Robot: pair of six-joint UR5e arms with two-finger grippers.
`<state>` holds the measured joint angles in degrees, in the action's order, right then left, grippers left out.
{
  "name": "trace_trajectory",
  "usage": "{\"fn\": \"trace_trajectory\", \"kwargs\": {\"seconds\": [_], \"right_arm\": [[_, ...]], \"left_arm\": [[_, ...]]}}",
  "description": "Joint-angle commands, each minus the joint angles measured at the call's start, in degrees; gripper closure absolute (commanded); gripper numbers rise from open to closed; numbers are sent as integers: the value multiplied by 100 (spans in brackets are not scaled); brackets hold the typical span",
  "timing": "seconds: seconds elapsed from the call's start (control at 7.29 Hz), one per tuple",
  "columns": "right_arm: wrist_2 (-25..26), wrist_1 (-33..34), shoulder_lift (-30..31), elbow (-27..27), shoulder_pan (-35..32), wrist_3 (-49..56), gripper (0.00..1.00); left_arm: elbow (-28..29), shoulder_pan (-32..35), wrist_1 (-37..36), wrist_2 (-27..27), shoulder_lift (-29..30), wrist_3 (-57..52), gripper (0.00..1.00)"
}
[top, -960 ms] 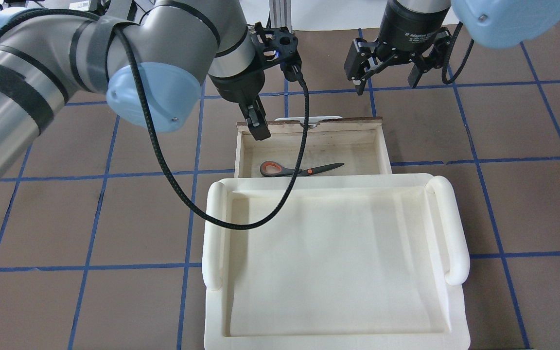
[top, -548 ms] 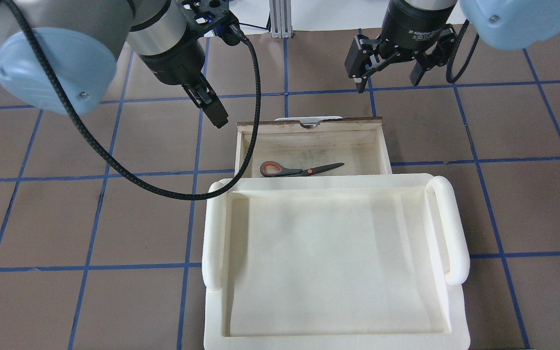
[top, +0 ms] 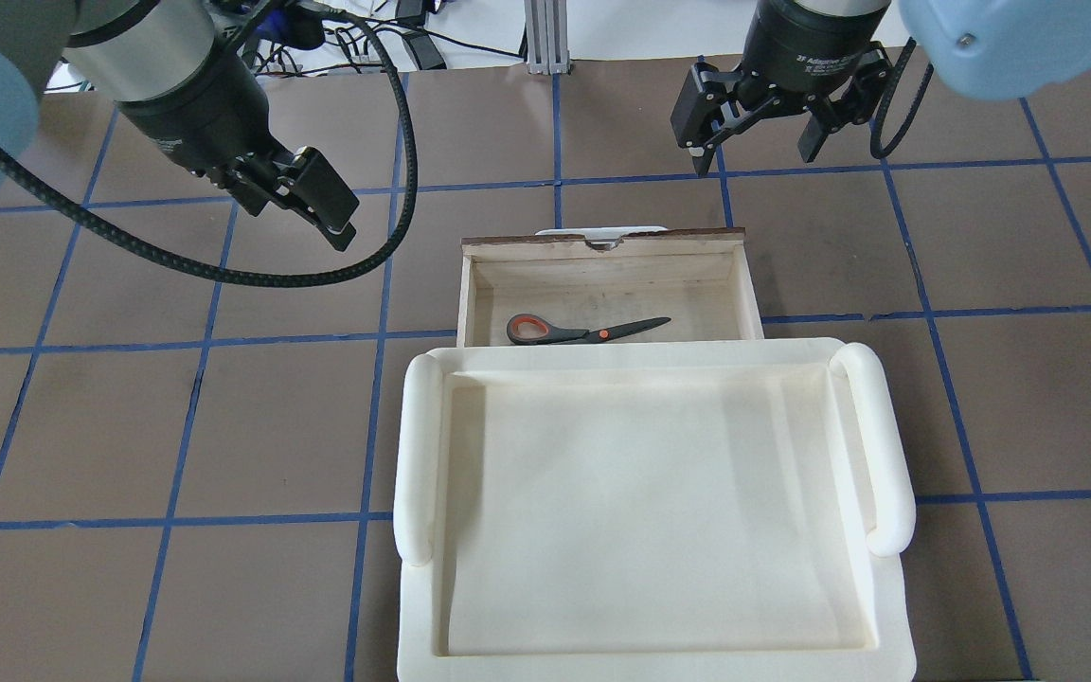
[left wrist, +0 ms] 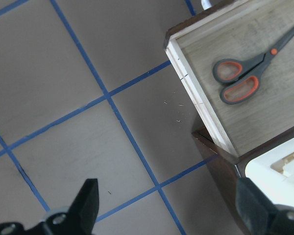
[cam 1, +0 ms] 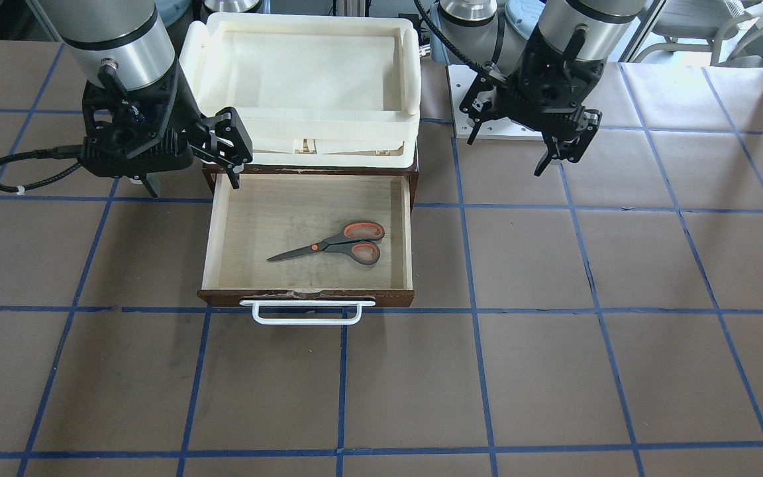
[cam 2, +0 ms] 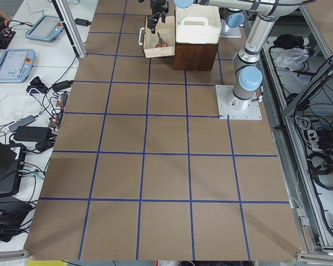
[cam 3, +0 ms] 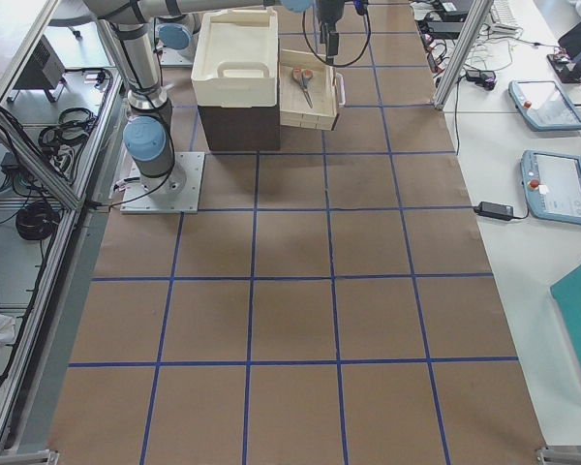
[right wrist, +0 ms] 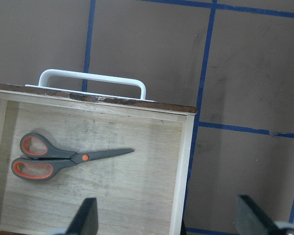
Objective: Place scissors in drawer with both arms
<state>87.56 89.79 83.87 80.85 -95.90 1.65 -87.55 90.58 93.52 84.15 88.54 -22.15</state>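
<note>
The scissors (cam 1: 342, 245) lie flat inside the open drawer (cam 1: 209, 245), handles toward the robot's left; they also show in the overhead view (top: 574, 331) and both wrist views (left wrist: 240, 81) (right wrist: 54, 159). The drawer's white handle (cam 1: 306, 311) faces away from the robot. My left gripper (top: 318, 204) (cam 1: 557, 156) is open and empty, above the table to the left of the drawer. My right gripper (top: 754, 152) (cam 1: 189, 175) is open and empty, raised beyond the drawer's far right corner.
A cream-white plastic tray (top: 418, 445) sits on top of the dark brown cabinet (cam 3: 237, 126) that the drawer slides out of. A black cable (top: 223, 275) hangs from the left arm over the table. The brown mat with blue grid lines surrounds the cabinet.
My left gripper has drawn away from the drawer's left front corner, moving left across the table. The right gripper has barely moved. The scissors stay still in the drawer.
</note>
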Motion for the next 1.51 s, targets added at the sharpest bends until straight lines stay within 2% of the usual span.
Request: {"fn": "trace_trajectory", "kwargs": {"seconds": [0.0,0.69,0.96,1.37], "right_arm": [[-3,4,15,1,1,-7,0],[6,-23,32,-8,1,-7,0],[6,-32,32,-8,1,-7,0],[6,-32,32,-8,1,-16,0]], "left_arm": [[-34,-460,70,31,-109,1312,0],[-314,-629,220,40,-372,1600,0],[-315,-594,193,660,-330,2011,0],[-271,-332,132,638,-294,2110,0]]}}
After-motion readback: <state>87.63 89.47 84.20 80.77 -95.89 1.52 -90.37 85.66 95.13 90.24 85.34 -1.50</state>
